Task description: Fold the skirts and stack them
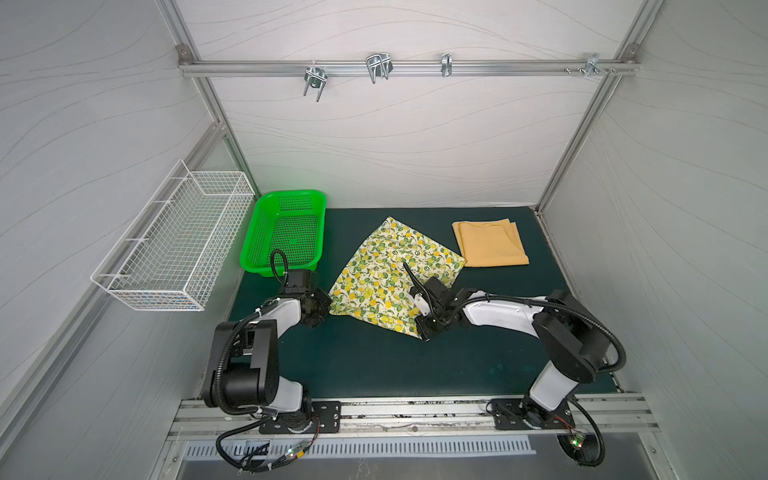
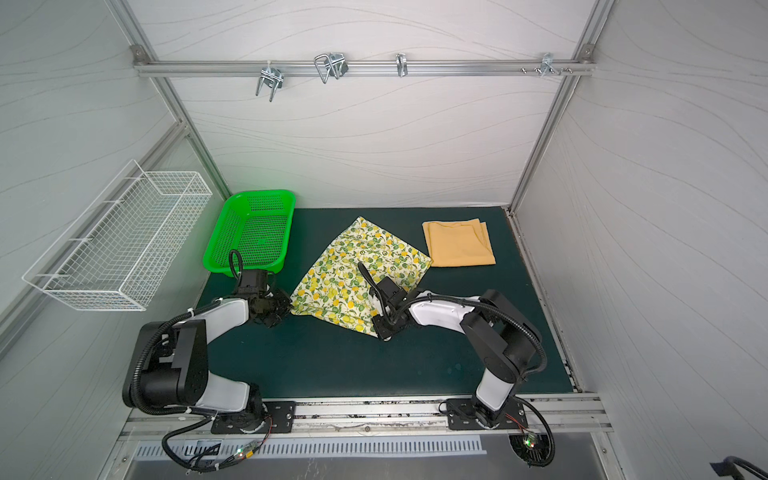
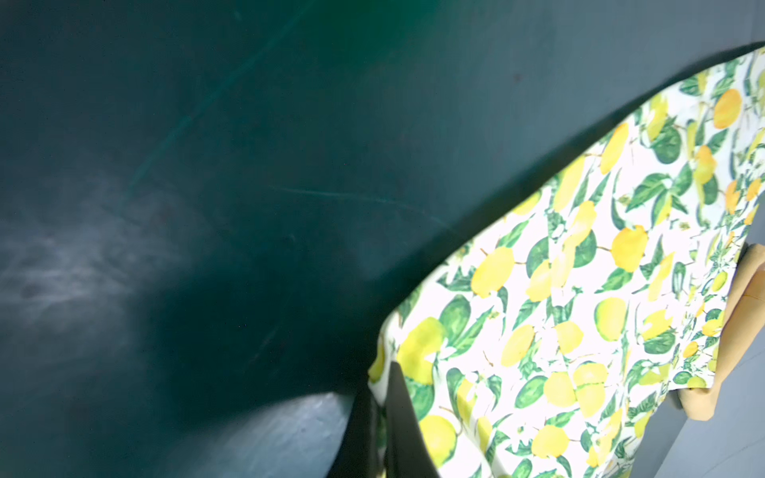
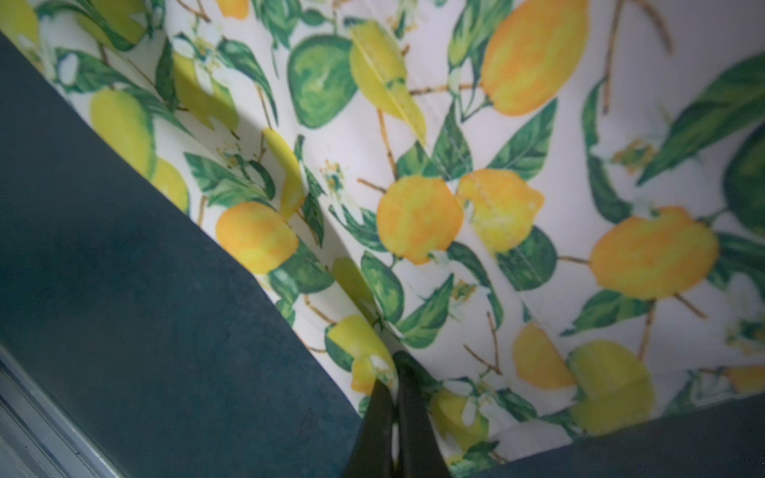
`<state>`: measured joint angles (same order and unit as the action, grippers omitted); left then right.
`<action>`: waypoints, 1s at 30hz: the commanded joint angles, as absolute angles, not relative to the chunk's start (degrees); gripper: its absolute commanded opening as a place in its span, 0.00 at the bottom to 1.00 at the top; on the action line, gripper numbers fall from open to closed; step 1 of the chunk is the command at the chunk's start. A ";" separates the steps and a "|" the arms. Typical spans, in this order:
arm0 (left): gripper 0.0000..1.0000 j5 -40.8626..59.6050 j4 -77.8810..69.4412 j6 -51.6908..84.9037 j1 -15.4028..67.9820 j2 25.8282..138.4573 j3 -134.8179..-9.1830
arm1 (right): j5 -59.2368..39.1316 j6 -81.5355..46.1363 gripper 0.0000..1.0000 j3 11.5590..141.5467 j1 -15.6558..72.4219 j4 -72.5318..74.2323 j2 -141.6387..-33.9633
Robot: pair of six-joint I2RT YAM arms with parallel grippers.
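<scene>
The lemon-print skirt (image 1: 386, 270) (image 2: 353, 270) lies spread as a tilted rectangle on the middle of the green mat. My left gripper (image 1: 326, 309) (image 2: 287, 309) is shut on its near-left corner; in the left wrist view the gripper (image 3: 383, 385) has the printed cloth (image 3: 559, 310) pinched between its dark fingers. At the skirt's near-right corner my right gripper (image 1: 424, 332) (image 2: 382, 332) is shut on the hem, shown close in the right wrist view (image 4: 393, 376) with the cloth (image 4: 455, 186) beyond. The mustard-yellow skirt (image 1: 490, 243) (image 2: 459, 243) (image 3: 749, 285) lies folded at the back right, untouched.
A green plastic basket (image 1: 286, 232) (image 2: 253, 228) stands at the back left of the mat (image 1: 374, 365). A white wire basket (image 1: 174, 237) (image 2: 120, 237) hangs on the left wall. Metal hooks (image 1: 378, 68) hang from the rail on the back wall.
</scene>
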<state>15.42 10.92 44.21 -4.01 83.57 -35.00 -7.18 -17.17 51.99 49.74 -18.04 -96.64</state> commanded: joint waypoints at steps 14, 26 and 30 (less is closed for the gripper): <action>0.00 17.40 22.94 42.57 -3.95 70.69 -43.09 | -1.31 -17.88 0.04 50.77 57.99 -24.98 -83.71; 0.00 16.71 33.22 39.23 -3.91 59.87 -51.93 | 2.62 -20.88 0.05 55.80 65.04 -32.56 -70.50; 0.00 18.12 36.59 38.43 -3.97 61.56 -56.89 | 2.37 -20.44 0.06 57.41 65.04 -33.96 -70.94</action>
